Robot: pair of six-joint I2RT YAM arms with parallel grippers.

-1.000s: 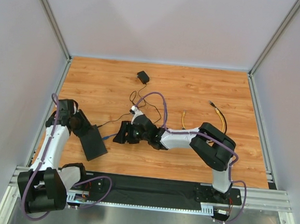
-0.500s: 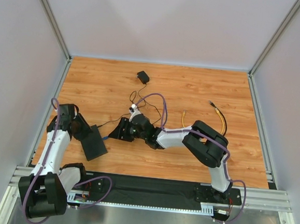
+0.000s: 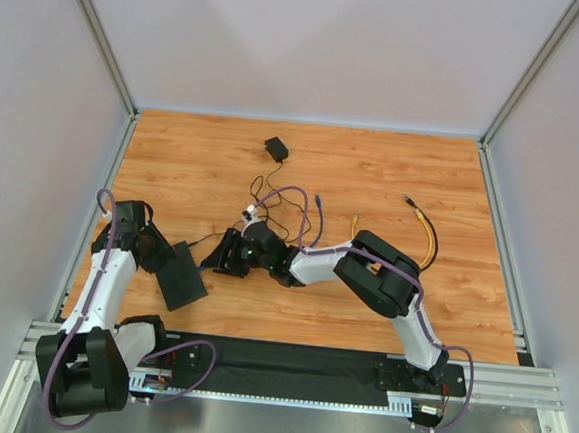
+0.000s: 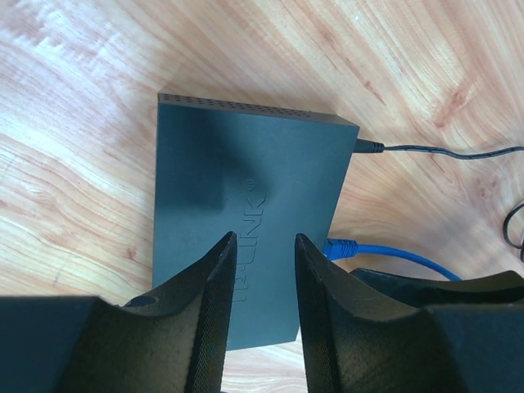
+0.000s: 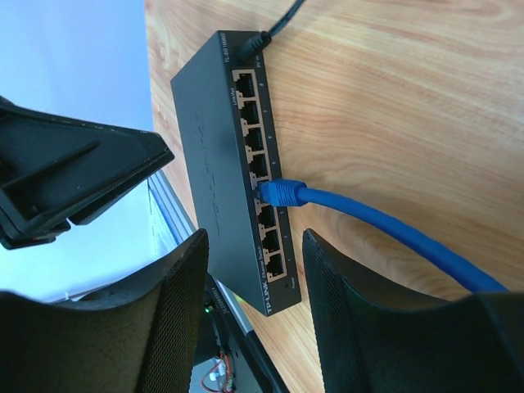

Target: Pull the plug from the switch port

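Note:
The switch is a flat black box lying at the left front of the table. It also shows in the left wrist view and in the right wrist view, with its sockets facing my right gripper. A blue plug sits in a middle socket, and its blue cable runs back under my right gripper. The plug also shows in the left wrist view. My right gripper is open and empty, with its tips just short of the plug. My left gripper is open and empty over the switch's top.
A black power lead plugs into the switch's corner and runs to a small black adapter block at the back. Loose yellow cables lie at the right. My two grippers flank the switch closely. A wall rail runs along the left.
My right gripper has moved left, closer to the switch's socket edge and the blue plug. My left gripper has drawn slightly toward the near side. The switch has barely moved.

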